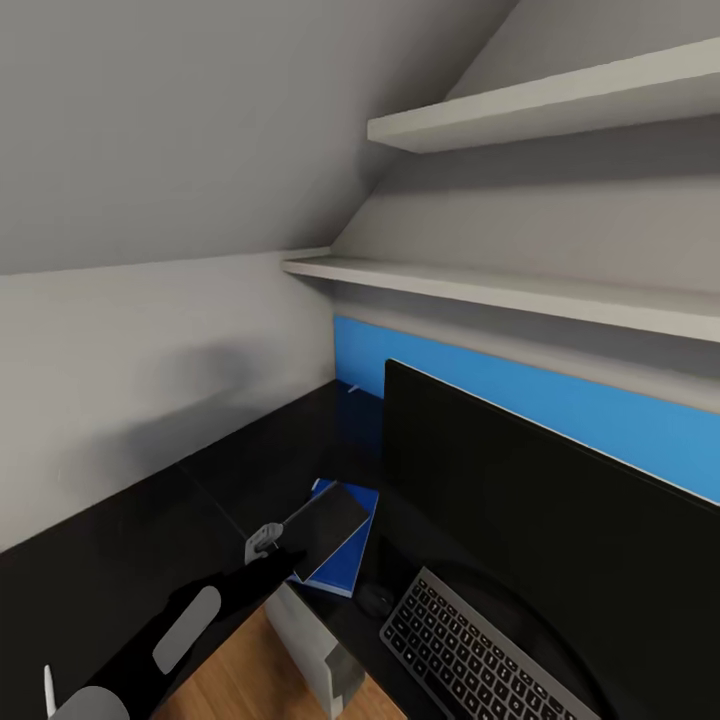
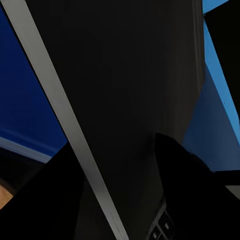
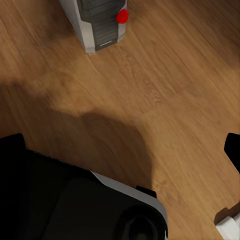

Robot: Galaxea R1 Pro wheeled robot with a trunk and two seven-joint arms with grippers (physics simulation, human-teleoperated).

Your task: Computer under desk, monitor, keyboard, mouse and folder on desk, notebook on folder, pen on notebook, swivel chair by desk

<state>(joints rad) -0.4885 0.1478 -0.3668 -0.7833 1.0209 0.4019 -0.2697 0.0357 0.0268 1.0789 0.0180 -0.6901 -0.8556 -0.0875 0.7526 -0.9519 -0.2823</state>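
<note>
On the glossy black desk (image 1: 120, 540) the monitor (image 1: 540, 520) stands at the right, with the keyboard (image 1: 460, 650) in front of it and the dark mouse (image 1: 378, 598) at the keyboard's left end. Left of the mouse lies the blue folder (image 1: 340, 568). My left gripper (image 1: 268, 542) is shut on a corner of the dark grey notebook (image 1: 325, 525), held tilted over the folder. The left wrist view shows the notebook (image 2: 135, 90) close up against the folder (image 2: 25, 100). The computer (image 1: 315, 650) stands on the floor under the desk. My right gripper (image 3: 122, 150) is open above the floor near the computer (image 3: 97, 20). The pen lies on the desk at the far left, and the swivel chair is out of view.
Two white shelves (image 1: 520, 290) hang above the desk's blue back panel (image 1: 600, 420), under a sloped ceiling. A tiny pale object (image 1: 352, 388) lies at the desk's back. The wooden floor (image 3: 165, 85) spreads around the tower, which has a red dot (image 3: 121, 16) beside it.
</note>
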